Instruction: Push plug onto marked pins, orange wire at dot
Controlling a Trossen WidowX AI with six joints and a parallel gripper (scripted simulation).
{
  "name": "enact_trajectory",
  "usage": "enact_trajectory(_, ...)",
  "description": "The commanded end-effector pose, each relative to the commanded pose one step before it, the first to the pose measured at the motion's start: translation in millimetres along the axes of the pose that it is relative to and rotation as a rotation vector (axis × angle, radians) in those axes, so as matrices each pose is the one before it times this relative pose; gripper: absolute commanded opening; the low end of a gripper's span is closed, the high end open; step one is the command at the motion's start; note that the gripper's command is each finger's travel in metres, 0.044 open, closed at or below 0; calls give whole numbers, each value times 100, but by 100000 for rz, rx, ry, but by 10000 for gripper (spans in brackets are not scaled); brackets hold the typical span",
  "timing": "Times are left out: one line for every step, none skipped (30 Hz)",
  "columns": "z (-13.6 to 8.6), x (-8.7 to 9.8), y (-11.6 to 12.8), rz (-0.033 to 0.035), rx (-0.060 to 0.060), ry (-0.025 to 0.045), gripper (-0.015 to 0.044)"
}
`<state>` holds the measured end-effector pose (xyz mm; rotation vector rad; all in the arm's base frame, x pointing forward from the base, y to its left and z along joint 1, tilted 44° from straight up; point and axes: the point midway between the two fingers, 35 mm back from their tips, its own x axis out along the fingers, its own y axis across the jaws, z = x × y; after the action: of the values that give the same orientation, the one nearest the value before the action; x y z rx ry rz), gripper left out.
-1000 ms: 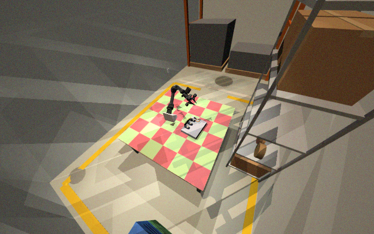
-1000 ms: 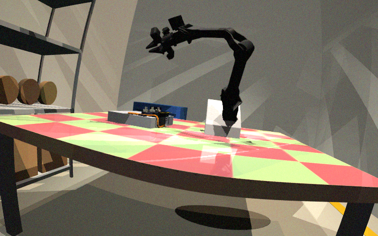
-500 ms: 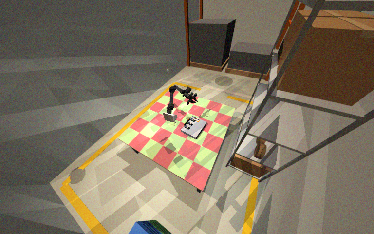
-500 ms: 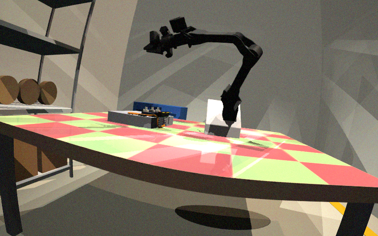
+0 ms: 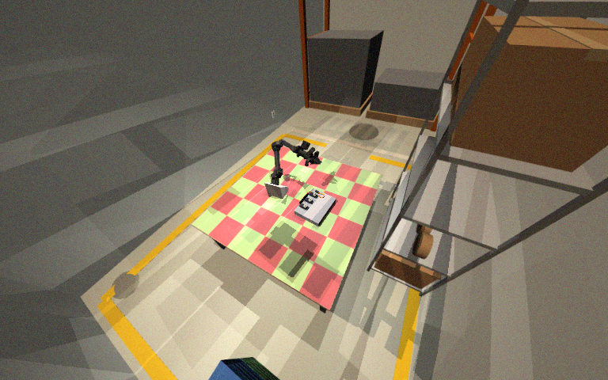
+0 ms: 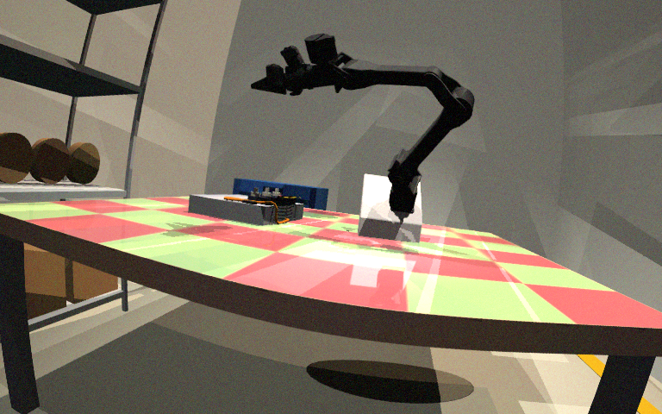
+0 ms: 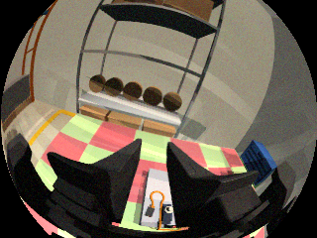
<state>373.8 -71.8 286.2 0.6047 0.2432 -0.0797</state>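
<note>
Step in hand: approach, ahead of the pick-up. I am holding my hand point(image 5: 320, 161) point(image 6: 252, 85) point(image 7: 154, 145) above the table point(image 5: 349, 241) point(image 6: 341, 283) point(image 7: 114, 136), well apart from the work. My fingertips are standing a narrow gap apart, and I am gripping nothing.

Next move, as I am judging it: I am needing to lower and tilt toward the plug point(image 7: 150, 211), centre it between the fingers and widen if clearance requires. Turning, squaring to the pins and pushing are awaiting a secure grip. Caution: a careless descent could be snagging the lead.

Part condition: the plug is appearing as a small dark block, lying on the pale holder point(image 5: 320, 210) point(image 6: 219, 207) point(image 7: 158, 178) beside a dark servo point(image 5: 316, 193) point(image 7: 168, 216). The orange lead point(image 5: 321, 195) point(image 6: 277, 210) point(image 7: 157, 191) is curving in a loop toward it. The square holes, pins and coloured band are showing too small to tell, so I am leaving orientation unconfirmed.
</note>
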Motion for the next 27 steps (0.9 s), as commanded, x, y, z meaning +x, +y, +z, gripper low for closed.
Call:
enact_trajectory(-182,-945,1326,1980,-10060,-4277,115)
enact_trajectory(-33,-188,306,460,-2245,-883,115)
enact_trajectory(-25,-193,307,454,-2250,-907,115)
enact_trajectory(-17,-197,305,444,-2239,-925,115)
enact_trajectory(-9,-200,303,433,-2226,-942,115)
enact_trajectory(-1,-205,303,425,-2229,-965,115)
enact_trajectory(7,-209,300,413,-2216,-982,115)
enact_trajectory(15,-212,296,399,-2200,-998,115)
enact_trajectory(23,-217,295,388,-2202,-1021,115)
enact_trajectory(31,-220,291,373,-2186,-1036,115)
enact_trajectory(39,-225,289,360,-2187,-1059,115)
enact_trajectory(47,-228,284,344,-2170,-1074,115)
enact_trajectory(54,-233,282,329,-2168,-1095,115)
enact_trajectory(62,-238,279,313,-2167,-1117,115)
enact_trajectory(70,-241,273,294,-2154,-1133,115)
enact_trajectory(70,-251,274,291,-2178,-1138,115)
enact_trajectory(86,-250,264,254,-2141,-1175,115)
enact_trajectory(93,-253,258,233,-2125,-1189,115)
enact_trajectory(100,-259,254,212,-2127,-1212,115)
enact_trajectory(107,-262,247,189,-2114,-1227,115)
enact_trajectory(113,-264,239,164,-2086,-1232,115)
enact_trajectory(120,-271,234,140,-2094,-1259,115)
enact_trajectory(127,-277,229,115,-2099,-1283,115)
enact_trajectory(134,-282,222,88,-2091,-1299,115)
enact_trajectory(-71,77,15,156,44,499,115)
enact_trajectory(-140,150,28,306,91,980,115)
enact_trajectory(-208,223,41,455,145,1464,115)
